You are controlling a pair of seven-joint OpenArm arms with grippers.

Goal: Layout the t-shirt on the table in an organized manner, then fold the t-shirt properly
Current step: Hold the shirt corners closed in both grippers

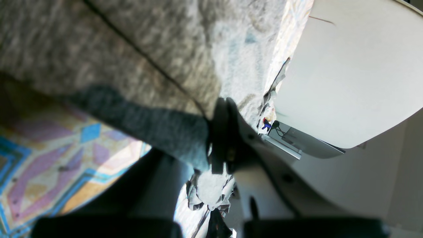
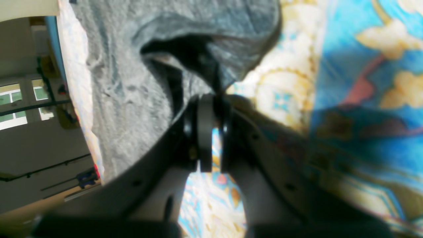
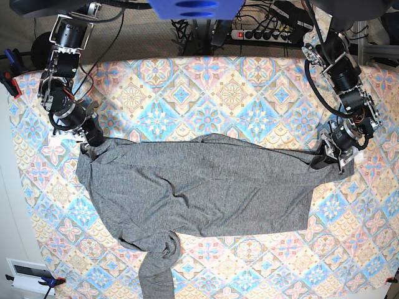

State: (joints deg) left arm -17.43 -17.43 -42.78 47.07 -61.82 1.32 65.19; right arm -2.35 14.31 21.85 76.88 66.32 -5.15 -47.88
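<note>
Shirt point(image 3: 199, 184) is stretched 9-to-3 across bench point(image 3: 249, 87), pinched at each end by closed left end effector point(image 3: 327, 159) and right end effector point(image 3: 89, 142).

You are looking at a lab-style robot workspace. Behind the patterned surface point(image 3: 249, 81) a power strip point(image 3: 265, 32) sits among loose cables point(image 3: 187, 28), and two mounted robot arms flank it.
</note>
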